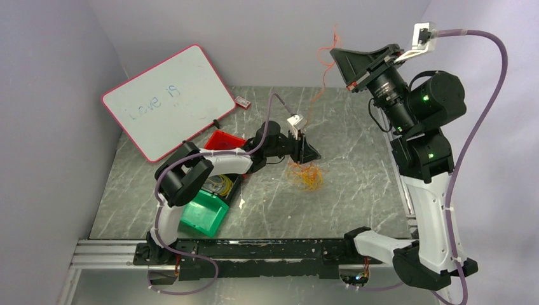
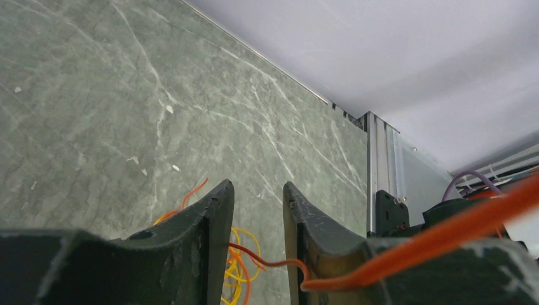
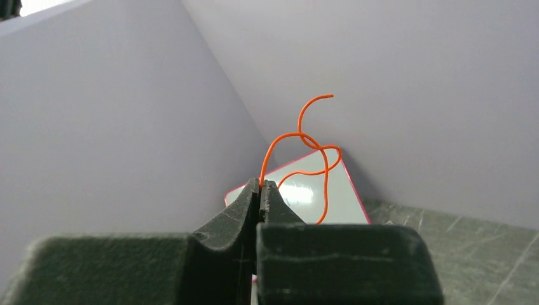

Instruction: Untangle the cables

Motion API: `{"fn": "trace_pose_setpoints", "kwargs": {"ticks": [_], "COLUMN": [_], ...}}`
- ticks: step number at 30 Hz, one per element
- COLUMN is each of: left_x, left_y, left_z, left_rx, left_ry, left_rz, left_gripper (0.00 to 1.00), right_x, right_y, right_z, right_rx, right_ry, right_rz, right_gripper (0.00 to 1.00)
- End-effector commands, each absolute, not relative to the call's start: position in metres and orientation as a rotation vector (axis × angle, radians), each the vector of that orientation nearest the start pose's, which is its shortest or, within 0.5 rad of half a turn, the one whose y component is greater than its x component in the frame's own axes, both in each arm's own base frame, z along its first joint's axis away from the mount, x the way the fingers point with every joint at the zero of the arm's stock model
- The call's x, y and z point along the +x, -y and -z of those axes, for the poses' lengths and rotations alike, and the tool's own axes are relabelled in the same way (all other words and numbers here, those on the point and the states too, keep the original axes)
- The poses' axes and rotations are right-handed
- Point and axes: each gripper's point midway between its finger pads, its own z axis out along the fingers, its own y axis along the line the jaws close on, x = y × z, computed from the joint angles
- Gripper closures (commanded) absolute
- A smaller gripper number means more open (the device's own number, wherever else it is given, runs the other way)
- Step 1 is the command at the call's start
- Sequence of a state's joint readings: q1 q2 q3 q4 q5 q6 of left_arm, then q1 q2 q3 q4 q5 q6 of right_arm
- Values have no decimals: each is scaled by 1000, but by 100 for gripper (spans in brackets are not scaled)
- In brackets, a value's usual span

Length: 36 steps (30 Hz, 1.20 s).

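Note:
The cables [image 1: 305, 175] lie in an orange and yellow tangle on the marble table [image 1: 356, 190], just below my left gripper [image 1: 311, 152]. In the left wrist view the left gripper [image 2: 256, 190] is open, and a reddish-orange strand [image 2: 270, 260] crosses the gap between its jaws above yellow loops [image 2: 245, 254]. My right gripper [image 1: 335, 54] is raised high at the back. It is shut on one orange cable [image 1: 321, 89] that hangs down towards the tangle. In the right wrist view the right gripper [image 3: 261, 183] pinches this cable [image 3: 299, 136], which curls above the tips.
A whiteboard [image 1: 168, 101] with a pink rim leans at the back left, also in the right wrist view [image 3: 305, 190]. A red lid [image 1: 224, 140], a green bin [image 1: 203, 213] and a dark tray with more cables [image 1: 222, 184] sit by the left arm. A small eraser [image 1: 241, 101] lies near the whiteboard.

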<state>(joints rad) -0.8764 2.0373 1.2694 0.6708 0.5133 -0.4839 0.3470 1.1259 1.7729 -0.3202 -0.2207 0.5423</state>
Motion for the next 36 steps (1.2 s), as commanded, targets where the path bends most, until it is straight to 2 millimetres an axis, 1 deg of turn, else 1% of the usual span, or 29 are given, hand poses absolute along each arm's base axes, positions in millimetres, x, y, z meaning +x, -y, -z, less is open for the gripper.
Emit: {"fn": "trace_pose_setpoints", "kwargs": {"ticks": [1, 6, 10, 13, 18, 21, 25, 30, 36], "left_x": [277, 271, 268, 265, 260, 258, 255, 251, 247], "left_y": [515, 513, 510, 508, 506, 503, 498, 492, 487], "left_z": [-175, -163, -156, -150, -140, -133, -121, -103, -85], "left_rx": [811, 810, 802, 800, 806, 807, 800, 790, 784], "left_ry": [-1634, -1663, -1677, -1691, -1715, -1736, -1766, -1811, -1857], "left_rz": [1455, 1454, 1454, 1458, 1456, 1445, 1433, 1427, 1418], "left_gripper": [61, 61, 61, 62, 63, 64, 65, 67, 69], "right_x": [256, 245, 238, 228, 213, 209, 196, 187, 169], "right_y": [-150, -138, -118, -101, -83, -76, -63, -47, -23], "right_z": [-631, -666, -688, -707, -732, -742, -758, -765, -776], "right_rx": [-76, -64, -12, 30, 65, 75, 92, 122, 172], "right_ry": [-1177, -1079, -1001, -927, -832, -796, -739, -705, -644], "right_rz": [-887, -843, -769, -721, -664, -630, -581, -501, -408], "right_gripper": [100, 100, 100, 100, 100, 100, 100, 100, 100]}}
